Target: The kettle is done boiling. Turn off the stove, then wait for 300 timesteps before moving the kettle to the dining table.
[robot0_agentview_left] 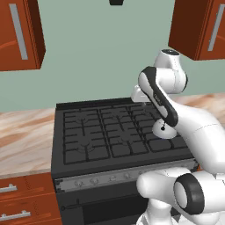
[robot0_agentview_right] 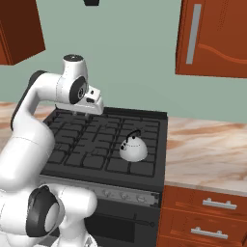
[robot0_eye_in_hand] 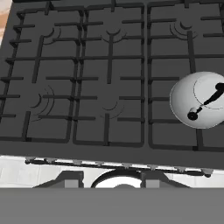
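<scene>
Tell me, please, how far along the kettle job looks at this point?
Nothing looks finished yet. The kettle sits on the front right burner of the stove, not held. The gripper hangs high over the stove's back, away from the knob strip, touching nothing. Whether the burner is off can't be told from the pictures. Moving the kettle to the dining table is left.

Stove (robot0_agentview_right: 96, 144) black with grey knob strip (robot0_agentview_right: 120, 195); kettle (robot0_agentview_right: 133, 150) silver-grey, black handle; tabletop (robot0_agentview_right: 207, 149) beige-pink marbled; cabinets (robot0_agentview_right: 212, 36) red-brown, silver handles; wall (robot0_agentview_right: 130, 58) pale green.
</scene>
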